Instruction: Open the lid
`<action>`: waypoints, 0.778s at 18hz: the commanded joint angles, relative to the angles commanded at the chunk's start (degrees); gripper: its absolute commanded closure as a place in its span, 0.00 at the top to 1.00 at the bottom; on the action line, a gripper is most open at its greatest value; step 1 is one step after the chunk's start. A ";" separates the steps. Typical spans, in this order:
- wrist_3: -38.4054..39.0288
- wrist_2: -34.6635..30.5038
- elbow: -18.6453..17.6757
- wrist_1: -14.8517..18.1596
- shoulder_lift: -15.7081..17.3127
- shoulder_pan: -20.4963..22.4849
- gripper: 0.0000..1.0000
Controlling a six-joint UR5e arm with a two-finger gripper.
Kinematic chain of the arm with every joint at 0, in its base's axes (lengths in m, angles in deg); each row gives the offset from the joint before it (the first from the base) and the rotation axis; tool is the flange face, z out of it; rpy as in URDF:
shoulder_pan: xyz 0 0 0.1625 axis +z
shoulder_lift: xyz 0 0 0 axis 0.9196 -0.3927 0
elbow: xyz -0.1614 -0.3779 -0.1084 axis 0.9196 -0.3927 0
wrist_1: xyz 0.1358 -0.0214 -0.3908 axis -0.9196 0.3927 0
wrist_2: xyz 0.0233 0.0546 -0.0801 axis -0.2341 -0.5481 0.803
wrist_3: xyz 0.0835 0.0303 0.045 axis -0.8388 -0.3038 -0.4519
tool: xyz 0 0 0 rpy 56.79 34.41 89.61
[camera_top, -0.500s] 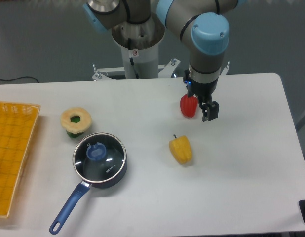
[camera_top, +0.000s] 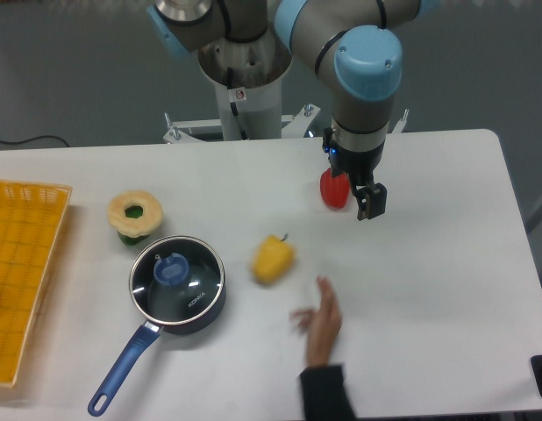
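Observation:
The lid [camera_top: 185,285] is clear glass with a blue knob [camera_top: 171,269]. It sits flat on the dark blue saucepan [camera_top: 201,314] at the front left of the table, whose long handle [camera_top: 122,368] points toward the front edge. My gripper [camera_top: 357,207] hangs far to the right, well away from the pan, pointing down just in front of a red pepper [camera_top: 332,189]. Its jaws look open and hold nothing; the left finger is partly lost against the pepper.
A yellow pepper [camera_top: 273,259] lies right of the pan. A person's hand [camera_top: 321,321] reaches in from the front edge. A round yellow-and-green object [camera_top: 135,215] stands behind the pan. A yellow basket [camera_top: 25,281] is at the far left.
A person's hand has come in from the front. The yellow pepper has shifted left toward the pan. My gripper has barely moved.

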 joint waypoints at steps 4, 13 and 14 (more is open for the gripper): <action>-0.09 0.09 -0.79 -0.09 0.09 0.18 1.00; 10.79 8.59 -3.25 -1.23 0.18 0.00 1.00; 12.29 10.44 -3.34 -1.14 0.09 -0.09 1.00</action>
